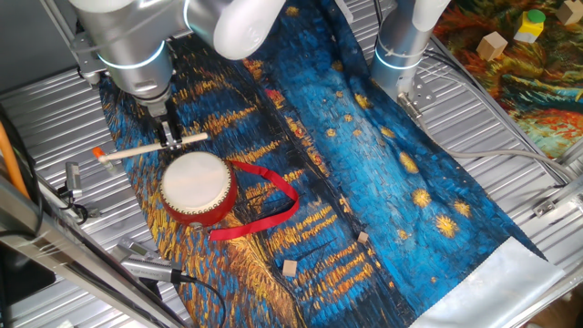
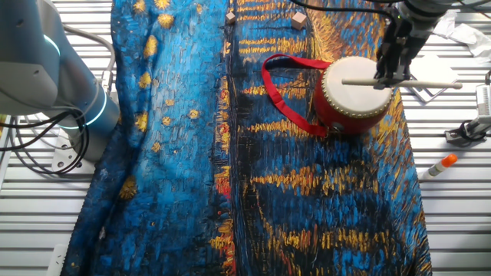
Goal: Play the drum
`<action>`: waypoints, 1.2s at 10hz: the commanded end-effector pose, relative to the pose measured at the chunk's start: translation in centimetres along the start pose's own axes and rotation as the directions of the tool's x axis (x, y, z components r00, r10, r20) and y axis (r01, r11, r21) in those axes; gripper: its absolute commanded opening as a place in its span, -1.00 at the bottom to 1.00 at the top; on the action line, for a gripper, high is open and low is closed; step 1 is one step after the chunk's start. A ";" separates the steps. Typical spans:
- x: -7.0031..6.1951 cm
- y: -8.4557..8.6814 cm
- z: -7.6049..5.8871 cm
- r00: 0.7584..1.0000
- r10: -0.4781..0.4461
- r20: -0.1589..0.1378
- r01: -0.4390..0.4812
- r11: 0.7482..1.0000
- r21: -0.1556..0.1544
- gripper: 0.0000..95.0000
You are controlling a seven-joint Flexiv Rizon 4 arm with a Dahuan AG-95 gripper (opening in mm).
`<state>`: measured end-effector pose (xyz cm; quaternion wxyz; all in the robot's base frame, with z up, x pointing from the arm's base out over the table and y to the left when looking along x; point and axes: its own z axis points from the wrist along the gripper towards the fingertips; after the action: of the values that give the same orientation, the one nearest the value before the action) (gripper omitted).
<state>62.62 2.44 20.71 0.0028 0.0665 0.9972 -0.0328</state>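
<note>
The drum [image 1: 194, 184] stands on the blue painted cloth [image 1: 383, 182], cream skin up and red side showing, with its red ribbon strap [image 1: 273, 196] looped to the right. In the other fixed view the drum [image 2: 354, 96] is at the upper right and the ribbon [image 2: 284, 84] trails to its left. My gripper [image 1: 170, 137] points down just behind the drum and is shut on a thin pale wooden stick [image 1: 150, 148], holding it level. In the other fixed view the gripper [image 2: 387, 73] holds the stick [image 2: 430, 83] with one end over the drum skin.
Two small wooden blocks [image 1: 290, 267] [image 1: 363, 238] lie on the cloth in front of the drum. A second arm's base [image 1: 401, 46] stands at the back. A white marker with an orange cap [image 2: 441, 164] lies on the ribbed metal table. More blocks [image 1: 492, 44] sit at the far right.
</note>
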 end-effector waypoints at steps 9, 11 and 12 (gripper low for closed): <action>0.0 0.0 0.0 0.998 -0.013 0.062 0.014 1.000 -0.012 -1.00; 0.0 0.0 0.0 0.999 0.029 -0.043 -0.032 0.996 -0.078 -1.00; 0.0 0.0 0.0 0.993 0.036 -0.117 -0.054 0.986 -0.155 -1.00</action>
<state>62.29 2.35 20.76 0.0068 0.0706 0.9974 -0.0120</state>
